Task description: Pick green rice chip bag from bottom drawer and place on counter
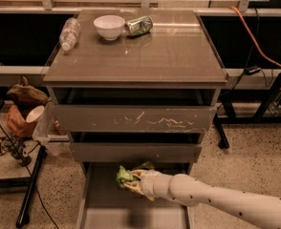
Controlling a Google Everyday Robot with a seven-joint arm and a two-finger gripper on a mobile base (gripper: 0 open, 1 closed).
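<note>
- reaching in from the lower right, the cream arm is stretching across the front of the cabinet toward the open bottom drawer.
- the gripper is sitting over the back half of that drawer, just below the middle drawer front, and it's pointing left.
- it's clamping down on the green rice chip bag, so it's closed around the pouch, with the crinkled green end poking out to the left of the tip.
- the bag is hanging over the drawer floor rather than lying flat on it. a dark shadow is sitting on the floor below it, closer to the drawer's front.
- the drawer floor around that shadow is looking plain grey-brown, with thin rails running along both sides.
- the counter up top is carrying three things along its back left part: a white bowl, a crushed green can lying on its side just right of the bowl, and a clear plastic bottle lying near the left edge.
- the top drawer front is showing white scratches and is sticking out a bit from the cabinet.
- an orange cable is running down behind the cabinet on the right, against the dark backdrop.
</note>
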